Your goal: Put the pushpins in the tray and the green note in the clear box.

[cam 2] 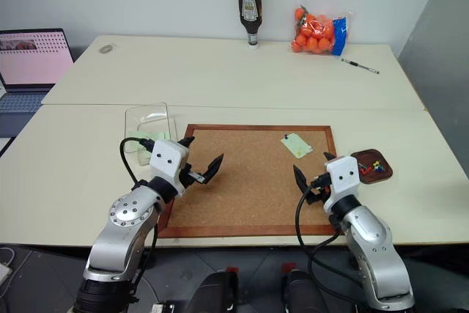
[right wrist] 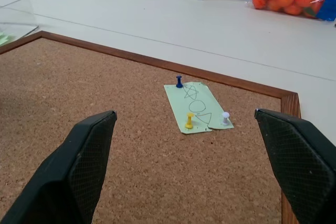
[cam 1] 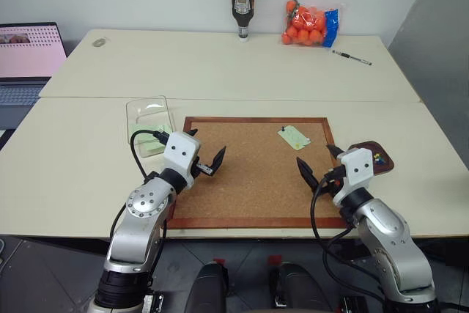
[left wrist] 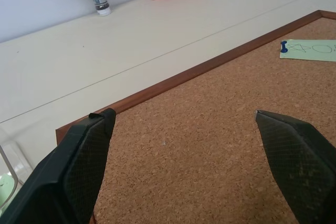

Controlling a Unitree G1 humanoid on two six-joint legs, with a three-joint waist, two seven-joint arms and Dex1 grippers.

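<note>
**Both Claws Spread Above the Corkboard; Note Pinned**

While both arms hung over the near part of the corkboard (cam 1: 253, 170), neither claw held anything. The left claw (cam 1: 207, 160) stood with its fingers apart above the board's near-left area. The right claw (cam 1: 319, 163) stood likewise, fingers wide apart, above the near-right area, beside the board's right frame.

The green note (right wrist: 197, 107) lay flat on the cork near the board's far-right corner. Three pushpins stood in it: a blue pushpin (right wrist: 179, 81) at its far end, and a yellow pushpin (right wrist: 189, 120) and a white pushpin (right wrist: 226, 118) at its near end. Pen marks showed on the paper.

The tray (cam 1: 382, 149) sat on the desk (cam 1: 220, 64) just beside the board's right edge, partly behind the right claw. Several small coloured pins (cam 2: 375, 166) lay inside it.

The clear box (cam 1: 149, 117) sat on the desk at the board's far-left corner, with a pale green slip (cam 1: 151, 145) visible through its wall.

Along the desk's far edge stood a sauce bottle (cam 1: 242, 6), a bag of oranges (cam 1: 309, 24) and a pen (cam 1: 351, 57). A laptop (cam 1: 28, 60) stood past the desk's left edge.
</note>
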